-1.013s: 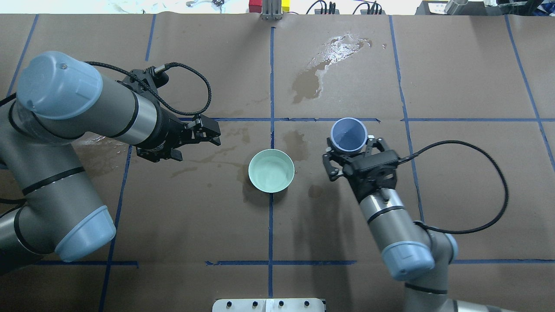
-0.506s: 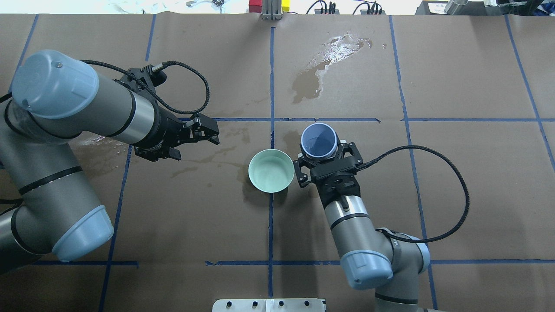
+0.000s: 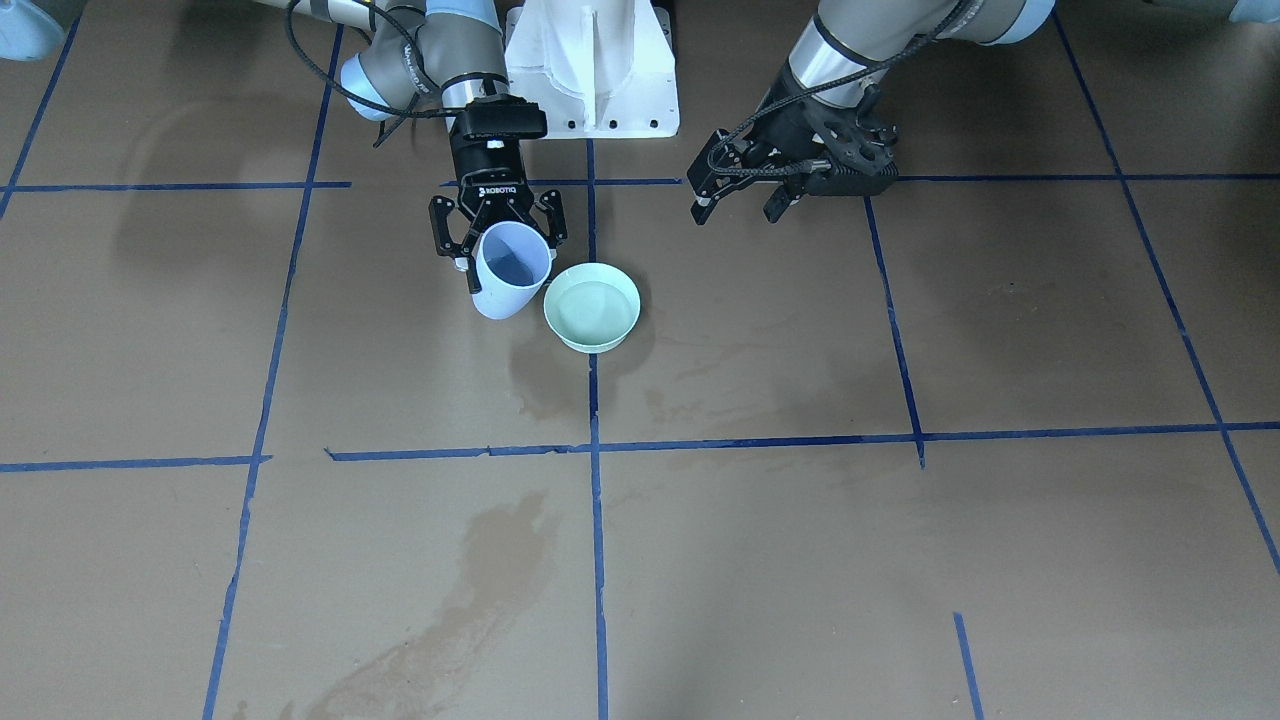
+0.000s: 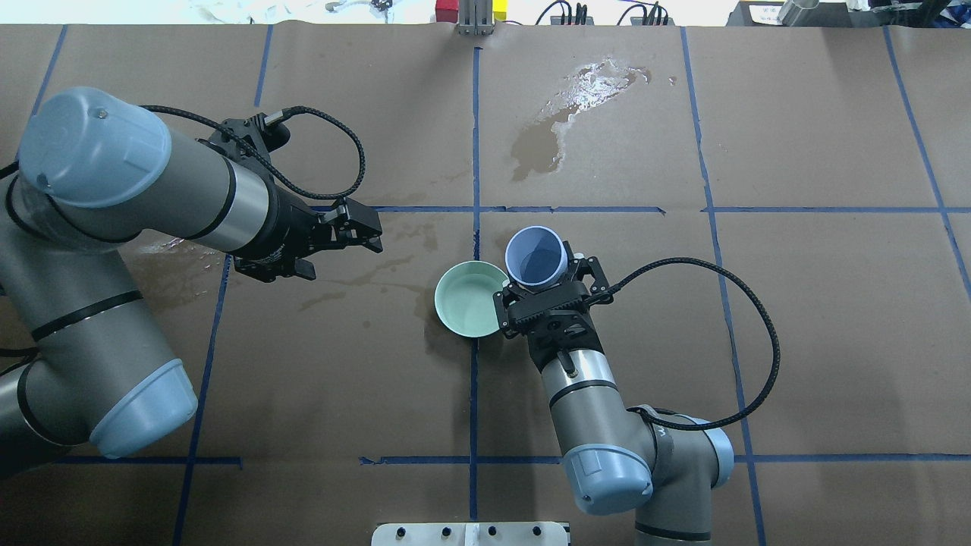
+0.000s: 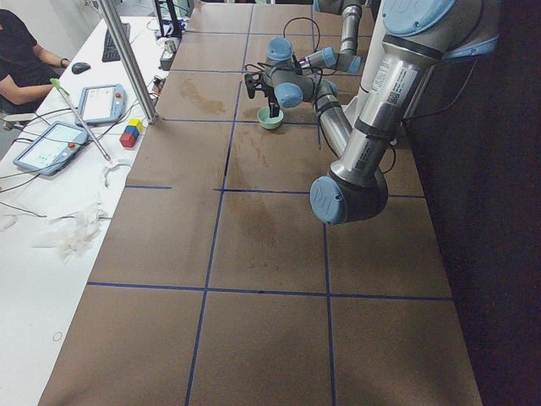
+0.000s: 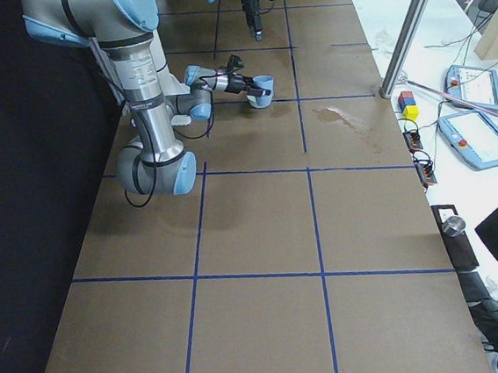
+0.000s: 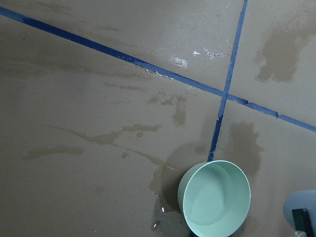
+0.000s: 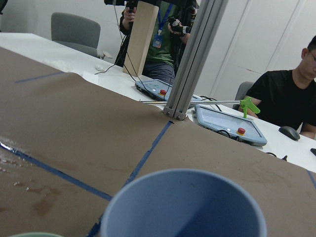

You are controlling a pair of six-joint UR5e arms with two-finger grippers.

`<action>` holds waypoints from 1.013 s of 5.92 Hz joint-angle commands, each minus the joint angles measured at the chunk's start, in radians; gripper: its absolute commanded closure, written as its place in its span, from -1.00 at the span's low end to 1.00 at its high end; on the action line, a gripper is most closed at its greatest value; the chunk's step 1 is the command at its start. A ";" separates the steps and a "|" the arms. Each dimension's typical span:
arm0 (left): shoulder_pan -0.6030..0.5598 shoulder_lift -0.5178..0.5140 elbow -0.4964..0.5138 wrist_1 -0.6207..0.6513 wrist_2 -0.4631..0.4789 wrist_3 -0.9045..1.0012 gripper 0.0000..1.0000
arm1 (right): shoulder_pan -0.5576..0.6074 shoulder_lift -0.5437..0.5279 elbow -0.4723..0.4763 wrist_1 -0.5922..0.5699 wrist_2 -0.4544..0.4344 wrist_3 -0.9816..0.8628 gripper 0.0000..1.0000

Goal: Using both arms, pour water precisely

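My right gripper (image 4: 545,287) is shut on a light-blue cup (image 4: 536,256), held just right of a mint-green bowl (image 4: 464,301). The cup's rim nearly touches the bowl's rim. In the front view the gripper (image 3: 497,232) holds the cup (image 3: 505,285) tilted, with water (image 3: 512,268) inside it. The bowl (image 3: 591,305) is empty. No stream shows. My left gripper (image 4: 362,230) is open and empty, hovering left of the bowl; it also shows in the front view (image 3: 738,205). The cup rim (image 8: 187,207) fills the right wrist view.
A glossy puddle (image 4: 588,87) lies at the far centre-right of the brown paper-covered table (image 4: 796,341). Damp stains (image 7: 138,143) spread left of the bowl (image 7: 215,197). Blue tape lines (image 4: 476,136) grid the table. The white pedestal (image 3: 592,70) stands at the robot's side.
My right arm has carried the cup leftward, from well right of the bowl to right beside its rim. The left arm has barely moved.
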 commanded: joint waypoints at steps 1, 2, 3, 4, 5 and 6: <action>0.000 0.013 -0.011 0.000 -0.001 -0.001 -1.00 | -0.007 0.010 -0.002 -0.017 -0.035 -0.328 0.94; 0.000 0.013 -0.013 0.000 -0.001 0.001 -1.00 | -0.007 0.021 -0.011 -0.018 -0.034 -0.342 0.94; 0.001 0.022 -0.015 0.000 -0.001 -0.001 -1.00 | -0.007 0.024 -0.022 -0.070 -0.034 -0.343 0.95; 0.005 0.022 -0.015 0.000 -0.001 -0.001 -1.00 | -0.007 0.056 -0.021 -0.159 -0.034 -0.398 0.95; 0.005 0.023 -0.015 0.000 -0.001 -0.001 -1.00 | -0.007 0.063 -0.022 -0.175 -0.034 -0.426 0.95; 0.005 0.023 -0.016 0.000 -0.001 -0.001 -1.00 | -0.007 0.063 -0.022 -0.181 -0.034 -0.484 0.95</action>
